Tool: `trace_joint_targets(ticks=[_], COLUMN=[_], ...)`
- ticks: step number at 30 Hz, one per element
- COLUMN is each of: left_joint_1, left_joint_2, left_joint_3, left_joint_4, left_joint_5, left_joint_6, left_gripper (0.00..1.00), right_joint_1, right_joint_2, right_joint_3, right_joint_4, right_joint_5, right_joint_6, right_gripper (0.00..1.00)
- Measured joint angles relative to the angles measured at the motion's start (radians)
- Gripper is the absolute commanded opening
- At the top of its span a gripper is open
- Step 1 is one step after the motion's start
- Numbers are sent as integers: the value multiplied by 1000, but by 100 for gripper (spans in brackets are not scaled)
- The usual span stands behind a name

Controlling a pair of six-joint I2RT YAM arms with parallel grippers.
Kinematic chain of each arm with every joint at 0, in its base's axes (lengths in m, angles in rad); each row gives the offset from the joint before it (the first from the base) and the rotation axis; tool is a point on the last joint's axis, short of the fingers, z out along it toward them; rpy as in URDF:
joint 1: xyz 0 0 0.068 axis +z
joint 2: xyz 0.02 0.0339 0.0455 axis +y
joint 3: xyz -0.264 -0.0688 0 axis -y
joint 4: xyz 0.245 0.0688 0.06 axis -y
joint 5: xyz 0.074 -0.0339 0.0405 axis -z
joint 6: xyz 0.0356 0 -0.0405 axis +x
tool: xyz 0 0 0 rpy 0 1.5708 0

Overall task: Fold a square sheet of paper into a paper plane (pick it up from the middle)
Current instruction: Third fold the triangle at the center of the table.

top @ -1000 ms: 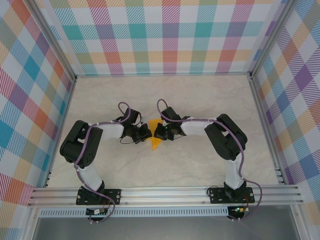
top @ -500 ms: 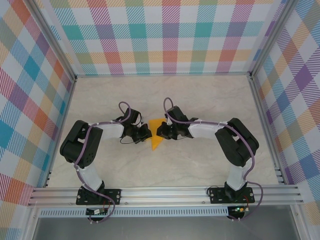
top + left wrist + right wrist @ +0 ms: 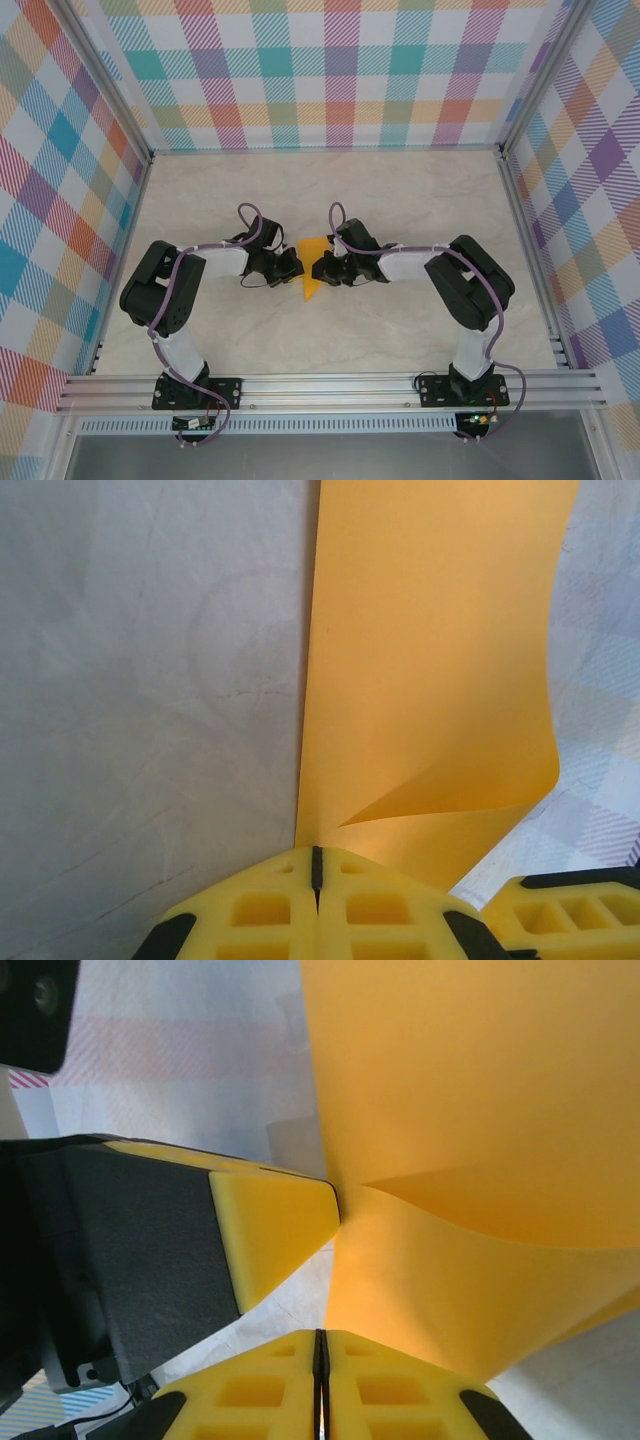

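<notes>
- Top external view: the left gripper [image 3: 290,268] and the right gripper [image 3: 320,268] face each other tip to tip near the middle of the table [image 3: 400,200], a little closer to its near edge than its far one.
- Between them I see the square sheet of paper [image 3: 310,285], now a creased orange wedge tapering toward the near edge, lying on the table with a part lifted.
- Both wrist views show the jaws pressed together on a thin seam with paper coming straight out of it, so I read each gripper as pinching the sheet.
- Over the last second the right arm's elbow has swung out toward the right edge, while its gripper stayed at the paper.
- In that time the sheet's far end has stayed about the same width.
- I judge this as the paper being turned or spread mid-fold. A curled flap shows in both wrist views, and it isn't a slim dart yet.
- No container is involved as far as I can see; the table carries most of the sheet.
</notes>
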Motion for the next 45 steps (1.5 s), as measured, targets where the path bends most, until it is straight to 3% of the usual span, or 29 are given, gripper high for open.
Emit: trace_joint_targets(ticks=[14, 38, 45], left_joint_1=[-3, -5, -5], left_joint_2=[-2, -12, -119], left_joint_3=[0, 0, -16], left_joint_4=[-1, -9, -29], left_joint_5=[-8, -21, -19], left_joint_6=[-4, -4, -16], left_gripper=[0, 0, 9], right_joint_1=[11, 15, 15], right_joint_2=[2, 35, 35], right_joint_3=[-85, -64, -56], right_joint_4=[63, 61, 43], right_joint_5=[-71, -71, -63], right_joint_6=[-34, -52, -55], right_gripper=[9, 8, 8])
